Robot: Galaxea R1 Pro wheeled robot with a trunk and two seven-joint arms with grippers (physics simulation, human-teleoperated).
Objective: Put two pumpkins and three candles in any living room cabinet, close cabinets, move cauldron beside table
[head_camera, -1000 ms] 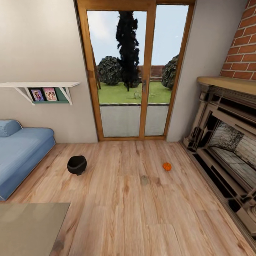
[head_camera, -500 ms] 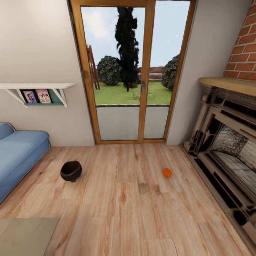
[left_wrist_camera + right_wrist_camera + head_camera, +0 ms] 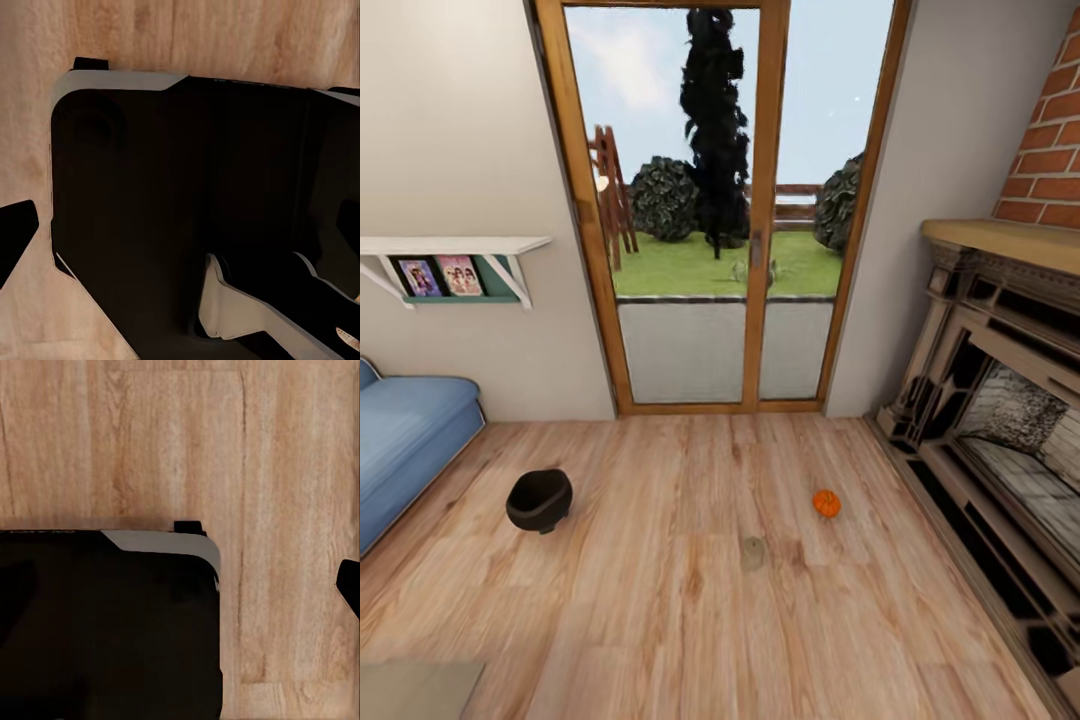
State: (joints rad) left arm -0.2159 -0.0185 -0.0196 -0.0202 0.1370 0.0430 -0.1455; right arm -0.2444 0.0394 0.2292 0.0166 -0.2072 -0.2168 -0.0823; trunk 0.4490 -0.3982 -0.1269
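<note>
Head view shows you a room with a wood floor (image 3: 690,620). You can see a black pot (image 3: 540,500) sitting on the floor toward the left, near the blue sofa (image 3: 405,440). Its wide mouth faces up and tips a little. One orange pumpkin (image 3: 826,503) sits on the floor toward the right, closer to the fireplace (image 3: 1000,440). Between the pot and the pumpkin, a bit nearer to you, stands a small grey candle (image 3: 753,553). It looks blurry and pale against the wood. All three things are well apart from each other.

Behind them you see a big glass door (image 3: 720,210) with a wood frame, and grass and dark trees outside. A white shelf (image 3: 455,247) with two little pictures hangs on the left wall. A corner of the grey desk (image 3: 415,688) peeks in at the bottom left.

Both wrist views look down at the wood floor and the robot's dark base (image 3: 187,217). You cannot tell if the left pincer or the right pincer is spread or pressed together.
</note>
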